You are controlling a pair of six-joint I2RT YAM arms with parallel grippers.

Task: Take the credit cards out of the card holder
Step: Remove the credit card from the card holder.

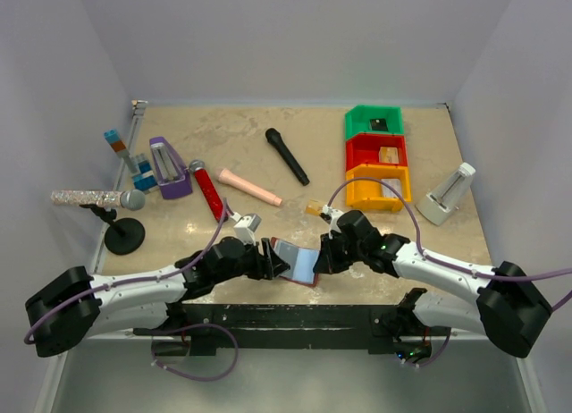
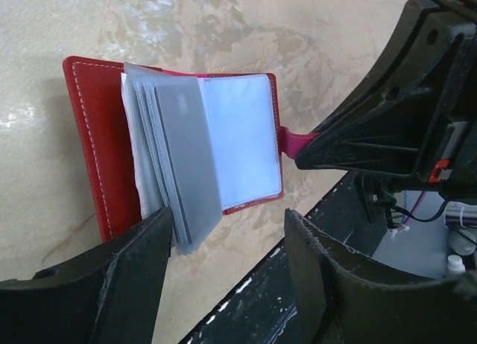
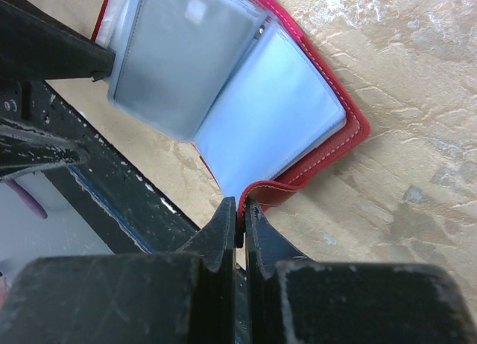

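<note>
The dark red card holder [image 1: 297, 263] lies open near the table's front edge, between both grippers. Its pale grey-blue sleeves [image 2: 186, 147] fan up from the red cover [image 2: 89, 135]. The front sleeve [image 3: 175, 57] looks grey, as if a silver-grey card sits inside. My right gripper [image 3: 240, 206] is shut on the holder's small red tab [image 3: 272, 193]. My left gripper [image 2: 227, 214] is open, and its left finger [image 2: 141, 262] rests against the lower corner of the sleeve stack. A small black piece [image 1: 379, 124] and a tan piece [image 1: 388, 155] lie in the bins; a tan bit [image 1: 313, 207] lies on the table.
Green [image 1: 374, 120], red [image 1: 376, 151] and yellow [image 1: 379, 188] bins stand at the back right, a white stand [image 1: 447, 194] beside them. A black microphone [image 1: 287, 155], red microphone [image 1: 209, 191], pink cylinder [image 1: 249, 187], purple holder [image 1: 168, 168] and glitter microphone on a stand [image 1: 96, 198] lie behind. A black rail [image 2: 246, 299] edges the front.
</note>
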